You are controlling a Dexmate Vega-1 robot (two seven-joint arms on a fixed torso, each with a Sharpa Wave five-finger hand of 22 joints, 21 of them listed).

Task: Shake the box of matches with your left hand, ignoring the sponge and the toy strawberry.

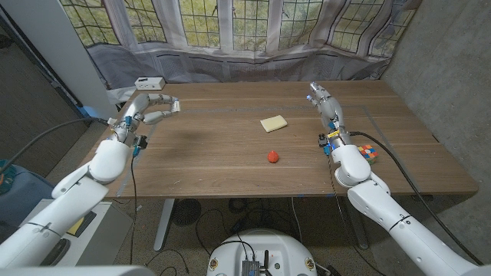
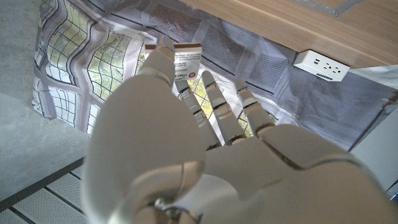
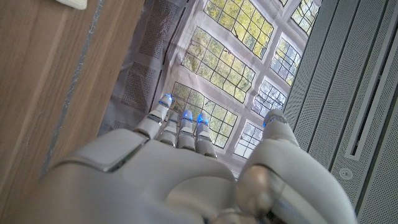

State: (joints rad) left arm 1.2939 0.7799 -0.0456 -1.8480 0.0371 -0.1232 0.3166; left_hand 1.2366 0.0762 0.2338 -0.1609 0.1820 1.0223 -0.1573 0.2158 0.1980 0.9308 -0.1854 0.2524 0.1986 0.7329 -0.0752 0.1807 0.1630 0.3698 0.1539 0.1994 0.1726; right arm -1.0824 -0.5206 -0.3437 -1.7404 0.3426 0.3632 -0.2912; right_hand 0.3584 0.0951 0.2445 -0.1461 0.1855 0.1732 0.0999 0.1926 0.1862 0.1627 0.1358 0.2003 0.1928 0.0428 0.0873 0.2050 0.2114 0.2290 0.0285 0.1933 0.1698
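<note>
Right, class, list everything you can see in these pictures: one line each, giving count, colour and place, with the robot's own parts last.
Matchbox: one, white with red-brown ends, pinched in the left hand's fingertips above the table's far left corner.
Sponge: one, pale yellow, on the table, middle, towards the far side.
Strawberry: one, red, on the table, nearer than the sponge.
Power strip: one, white, on the table's far left corner.
Table: one, brown wood.
Curtain: one, grey printed, behind the table.
Left hand: white, raised at the far left, holding the matchbox.
Right hand: white, over the table's far right, empty.
</note>
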